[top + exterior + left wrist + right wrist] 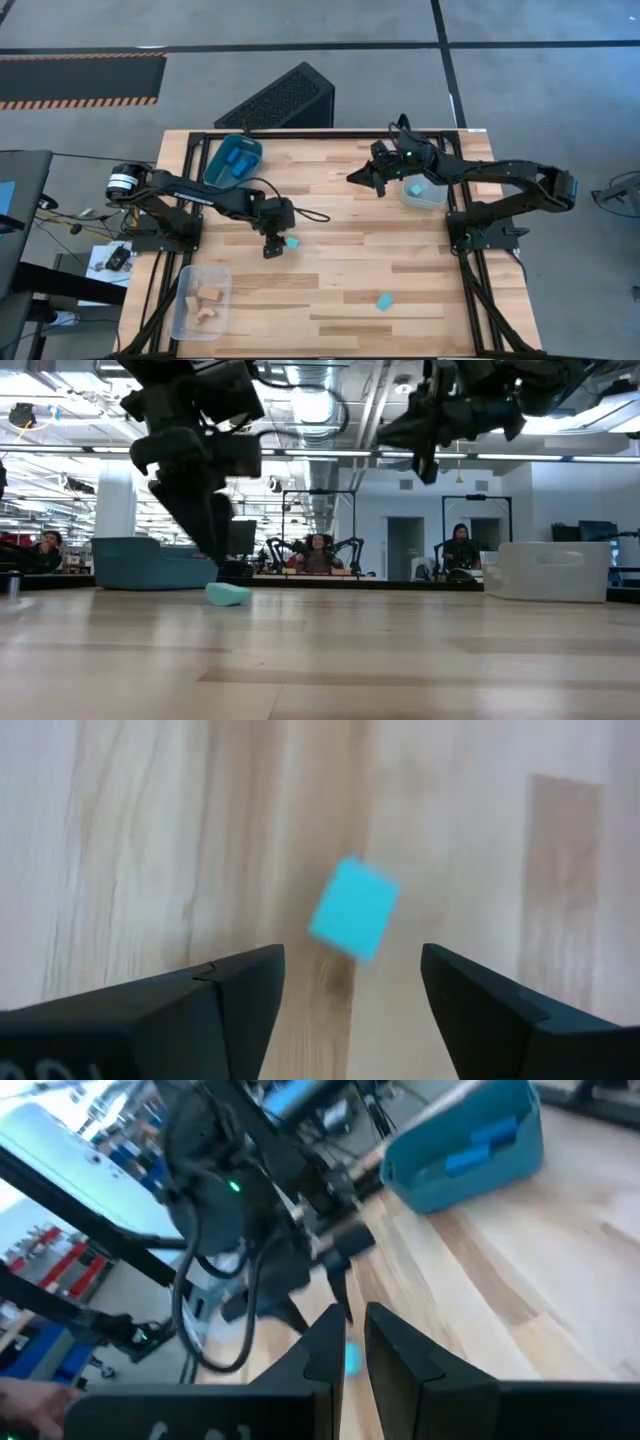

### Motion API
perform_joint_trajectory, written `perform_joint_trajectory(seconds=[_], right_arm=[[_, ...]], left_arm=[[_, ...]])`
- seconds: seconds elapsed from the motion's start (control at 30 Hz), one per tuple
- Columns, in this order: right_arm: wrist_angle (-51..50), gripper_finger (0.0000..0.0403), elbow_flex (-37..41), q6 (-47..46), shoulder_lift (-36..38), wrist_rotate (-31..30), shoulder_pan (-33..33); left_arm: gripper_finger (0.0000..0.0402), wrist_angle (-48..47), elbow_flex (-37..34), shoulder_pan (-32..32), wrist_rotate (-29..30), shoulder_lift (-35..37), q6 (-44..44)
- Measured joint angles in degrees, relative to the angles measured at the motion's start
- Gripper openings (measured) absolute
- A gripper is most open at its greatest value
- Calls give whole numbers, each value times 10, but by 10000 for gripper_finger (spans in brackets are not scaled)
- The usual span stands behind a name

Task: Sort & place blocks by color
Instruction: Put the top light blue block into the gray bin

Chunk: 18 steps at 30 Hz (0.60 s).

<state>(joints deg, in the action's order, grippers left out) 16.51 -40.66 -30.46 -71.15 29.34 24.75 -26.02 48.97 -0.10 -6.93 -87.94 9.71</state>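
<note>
A light cyan cube (292, 242) (354, 908) (228, 594) lies flat on the wood table near its middle. My left gripper (272, 248) (350, 960) hangs just above it on its left side, open, one finger on either side of the line to the cube, touching nothing. My right gripper (352, 178) (352, 1325) (425, 460) is raised over the table's far middle, slightly open and empty, beside a clear bin (425, 192) that holds one cyan block (412, 188). A second cyan block (384, 301) lies near the table's near edge.
A teal bin (232, 162) with dark blue blocks stands at the far left; it also shows in the right wrist view (470, 1150). A clear bin (203, 300) with tan wood blocks sits at the near left corner. Bare wood lies between the two arms.
</note>
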Motion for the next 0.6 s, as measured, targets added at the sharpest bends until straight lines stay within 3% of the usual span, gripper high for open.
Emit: perform_joint_trajectory(seconds=[0.17, 0.43, 0.6], right_arm=[[8, 67, -1, -11, 46, 0, 5], [7, 68, -1, 21, 63, -6, -3], [14, 86, -1, 70, 62, -38, -29]], left_arm=[[214, 75, 0, -2, -34, -6, -131], [213, 90, 1, -7, -33, -7, -171], [213, 70, 1, -20, -18, -13, -240]])
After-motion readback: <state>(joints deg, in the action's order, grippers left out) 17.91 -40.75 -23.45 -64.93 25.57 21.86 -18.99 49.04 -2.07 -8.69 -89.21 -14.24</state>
